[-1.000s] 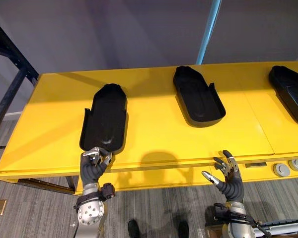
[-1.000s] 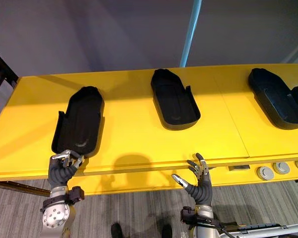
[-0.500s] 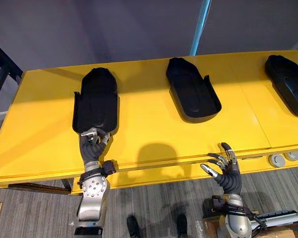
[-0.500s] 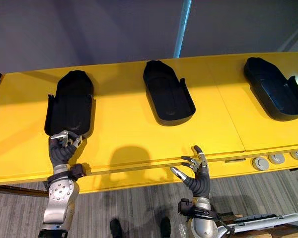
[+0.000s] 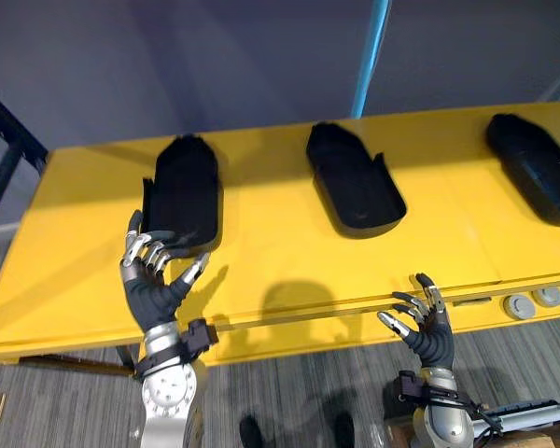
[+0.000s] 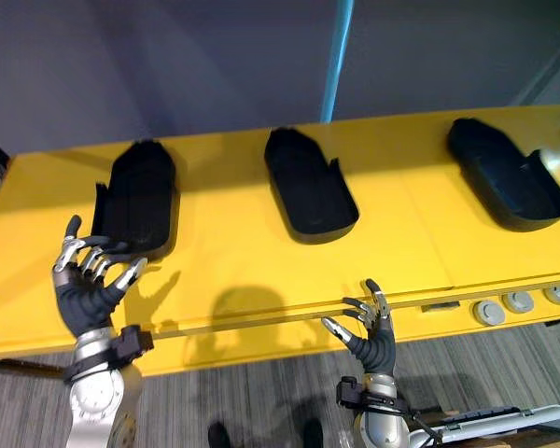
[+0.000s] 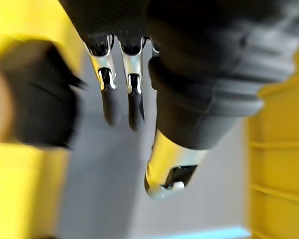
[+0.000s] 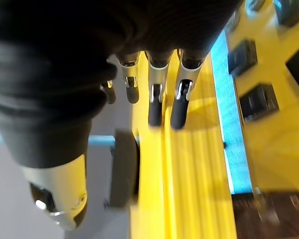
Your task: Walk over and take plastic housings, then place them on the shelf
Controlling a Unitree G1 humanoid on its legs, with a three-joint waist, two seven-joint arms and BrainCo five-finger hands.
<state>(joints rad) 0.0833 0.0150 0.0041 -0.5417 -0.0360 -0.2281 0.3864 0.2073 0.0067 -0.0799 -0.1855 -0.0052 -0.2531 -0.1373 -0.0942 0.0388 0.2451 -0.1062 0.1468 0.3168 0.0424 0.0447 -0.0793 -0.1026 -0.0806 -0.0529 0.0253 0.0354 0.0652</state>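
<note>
Lower right, the right hand [image 5: 432, 336] hovers spread at the front edge of the bench [image 5: 280, 257]. Lower left, the left hand [image 5: 154, 291] is spread and empty, fingertips by the near end of the leftmost housing [image 5: 182, 191]. It should leave that housing there and draw back.
</note>
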